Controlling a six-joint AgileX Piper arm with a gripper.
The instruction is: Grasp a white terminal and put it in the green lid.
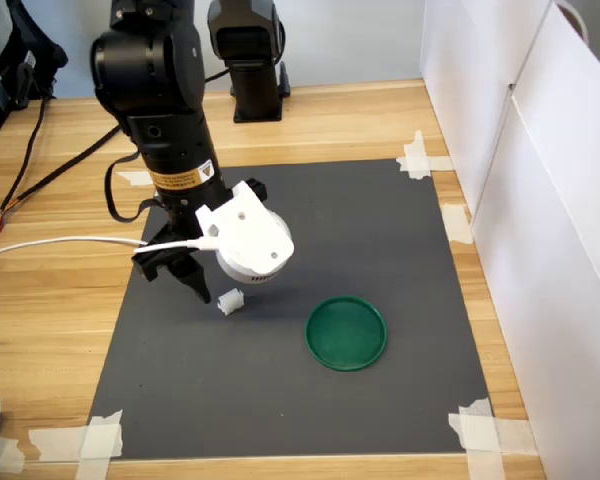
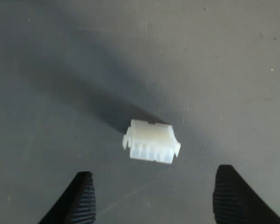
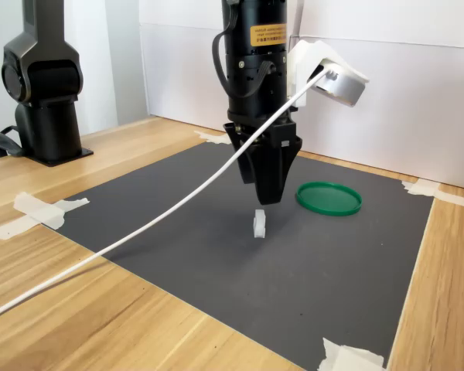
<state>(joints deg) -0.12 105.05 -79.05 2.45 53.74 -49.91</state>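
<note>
Currently: approach step | end effector (image 2: 154, 198) hung over the white terminal (image 2: 151, 148), jaws apart and empty | terminal lay on the dark mat (image 1: 400, 240), left of the green lid (image 1: 347, 332) in the first exterior view | next, seemingly: lower, straddle it, close.
</note>
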